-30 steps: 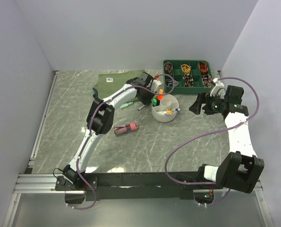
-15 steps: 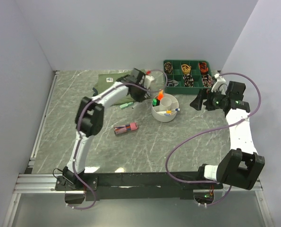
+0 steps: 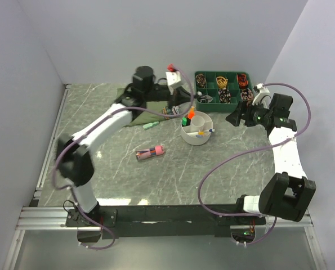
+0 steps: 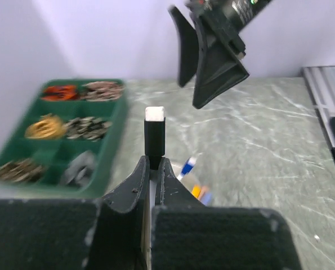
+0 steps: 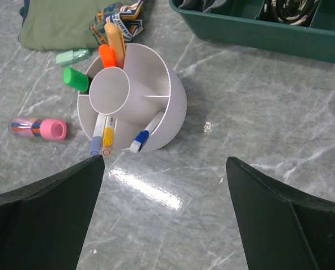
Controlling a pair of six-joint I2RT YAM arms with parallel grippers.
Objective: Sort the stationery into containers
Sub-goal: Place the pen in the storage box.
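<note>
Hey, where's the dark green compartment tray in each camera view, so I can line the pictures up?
Top external: green tray sits up and right of centre.
Left wrist: on the left side, blurred.
Right wrist: along the top right, cut off by the edge.
Shared landmark: the open right gripper, seen in all three.

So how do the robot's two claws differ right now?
The left claw is shut tight on a slim black pen with a white end, while the right claw is wide open and holds nothing. The left claw points roughly level, towards the right one. The right claw looks down on the white round plastic tub. Both have two black fingers.
</note>
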